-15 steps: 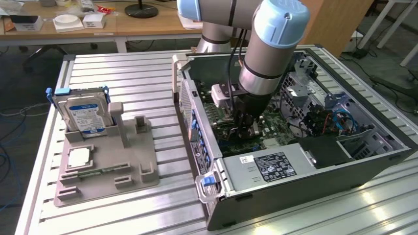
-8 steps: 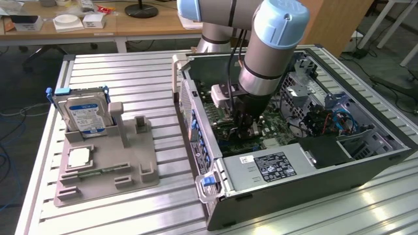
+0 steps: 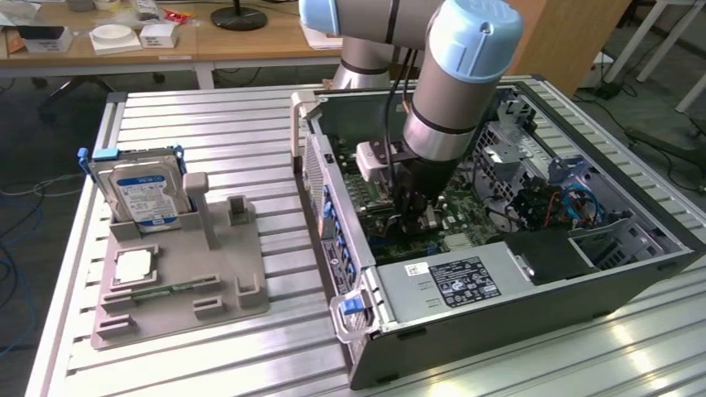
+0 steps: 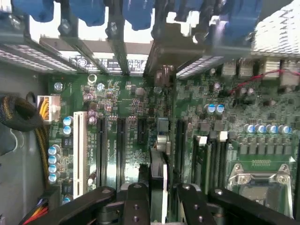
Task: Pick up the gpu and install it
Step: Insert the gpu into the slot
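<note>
- Reaching down into the open computer case point(image 3: 518, 273), the arm has its tool point(image 3: 411, 217) low over the green motherboard point(image 4: 126, 117), so the work looks well along — the pick-up is done and the fitting is under way.
- Pinched between the tool's fingers point(image 4: 136, 201) in the wrist view is a thin card seen edge-on, the gpu point(image 4: 158, 176), standing upright and running away from the camera toward the rear brackets of the case.
- The gpu lines up with the row of long dark slots point(image 4: 121, 145) on the motherboard, lying between those slots and the memory sockets beside the processor socket point(image 4: 255, 180).
- Whether the card's edge is already seated in a slot or merely hovering just above it I cannot tell; since the tool has not let go, I judge the seating and the release as not yet finished.
- On the counter point(image 3: 198, 124), the grey holder tray point(image 3: 182, 289) carries the hard drive point(image 3: 141, 194) with its blue and white label, upright at the far end; the upright stand next to it holds nothing, which fits the card having been lifted away.
- In the exterior view the arm's body covers the tool tips and the card — the contact point is hidden there.
- The near edge of the gpu is cut off behind the fingers in the wrist view, and its faces cannot be made out.
</note>
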`<state>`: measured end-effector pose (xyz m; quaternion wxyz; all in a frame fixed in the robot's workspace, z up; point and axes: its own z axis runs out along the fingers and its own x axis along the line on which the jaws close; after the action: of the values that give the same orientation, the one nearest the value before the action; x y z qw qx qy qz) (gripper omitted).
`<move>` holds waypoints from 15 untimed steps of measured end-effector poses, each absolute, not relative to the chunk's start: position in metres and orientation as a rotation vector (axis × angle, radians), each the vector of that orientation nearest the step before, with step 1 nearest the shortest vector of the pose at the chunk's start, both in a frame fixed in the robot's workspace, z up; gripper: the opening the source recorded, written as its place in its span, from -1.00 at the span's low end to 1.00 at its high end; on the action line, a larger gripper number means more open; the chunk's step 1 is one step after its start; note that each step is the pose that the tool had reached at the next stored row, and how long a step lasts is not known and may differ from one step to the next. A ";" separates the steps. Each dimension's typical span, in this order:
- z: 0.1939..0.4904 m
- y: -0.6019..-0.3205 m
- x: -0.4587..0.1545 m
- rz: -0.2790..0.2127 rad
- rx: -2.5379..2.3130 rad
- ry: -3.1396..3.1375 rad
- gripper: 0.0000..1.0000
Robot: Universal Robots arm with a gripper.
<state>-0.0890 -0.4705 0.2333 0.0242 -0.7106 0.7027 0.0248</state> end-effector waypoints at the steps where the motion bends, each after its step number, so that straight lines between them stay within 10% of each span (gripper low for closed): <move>1: 0.236 -0.471 -0.089 0.075 -2.199 2.174 -0.33; 15: 0.261 -0.471 -0.089 0.066 -2.196 2.169 -0.20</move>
<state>-0.0886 -0.4707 0.2612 0.0270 -0.7110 0.7023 0.0214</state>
